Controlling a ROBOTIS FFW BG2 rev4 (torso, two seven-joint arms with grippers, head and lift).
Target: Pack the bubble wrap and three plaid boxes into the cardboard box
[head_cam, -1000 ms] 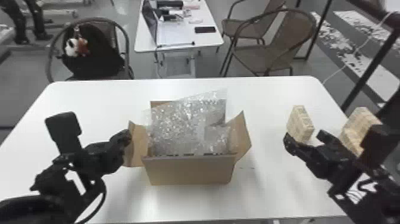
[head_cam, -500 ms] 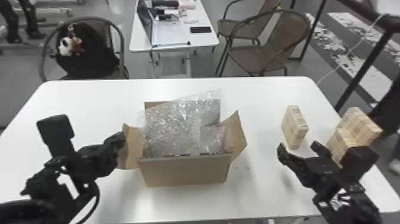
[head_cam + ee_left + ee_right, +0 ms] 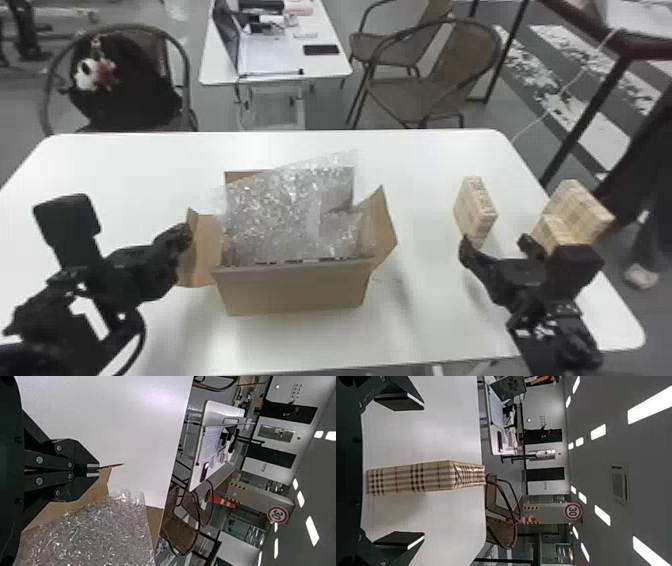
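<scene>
Black left end effector (image 3: 185,234) pinches cardboard flap (image 3: 204,252); right end effector (image 3: 494,241) gapes wide.

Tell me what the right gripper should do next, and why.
Probably ease the right gripper slightly forward around the upright plaid box: it lines up between the open fingers, with white table showing on either side, so neither seems to touch.
</scene>
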